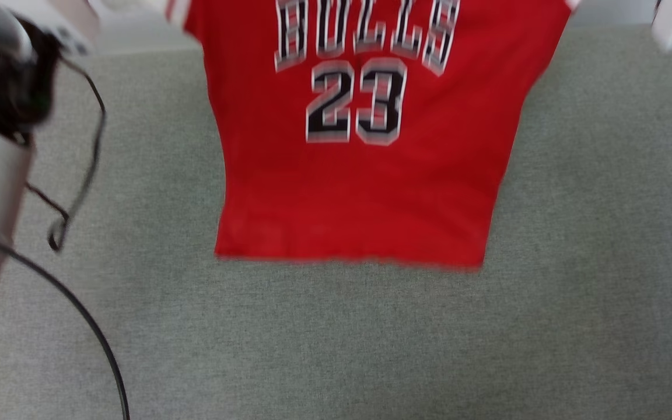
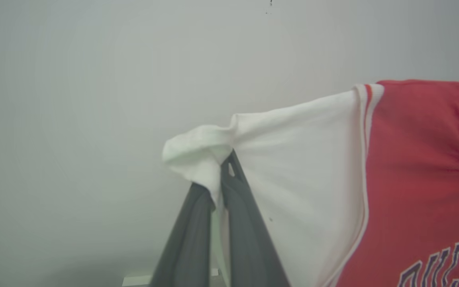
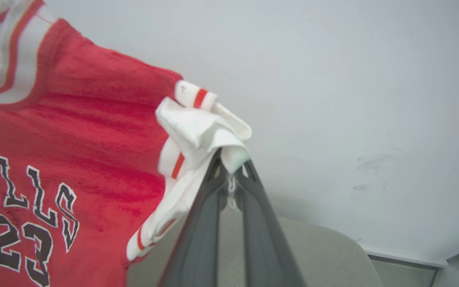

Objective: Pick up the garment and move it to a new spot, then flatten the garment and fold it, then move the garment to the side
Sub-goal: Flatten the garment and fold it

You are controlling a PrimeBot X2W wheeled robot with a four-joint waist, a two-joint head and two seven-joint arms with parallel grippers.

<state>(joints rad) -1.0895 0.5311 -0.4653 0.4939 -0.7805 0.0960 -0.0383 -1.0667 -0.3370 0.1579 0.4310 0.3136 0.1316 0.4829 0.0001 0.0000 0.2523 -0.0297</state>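
Nearest, left gripper (image 2: 217, 171) is clamped on one white sleeve (image 2: 293, 159) and right gripper (image 3: 230, 159) on the other, so the jersey (image 1: 359, 192) hangs spread at twelve o'clock above the grey surface (image 1: 336, 338), and since both pinches look thin, a hard pull apart could slip a sleeve free.

Your garment (image 1: 359, 198) is red, lettering black outlined white, sleeves (image 2: 301, 159) white with red-striped trim; surface (image 1: 336, 350) at six o'clock grey.

A plain, bare indoor test room, lab-like: a grey fabric-covered worktop (image 1: 336, 350), a blank, faintly scuffed pale wall (image 3: 333, 71), and a white skirting strip (image 3: 405, 257) at four o'clock in the right wrist view.
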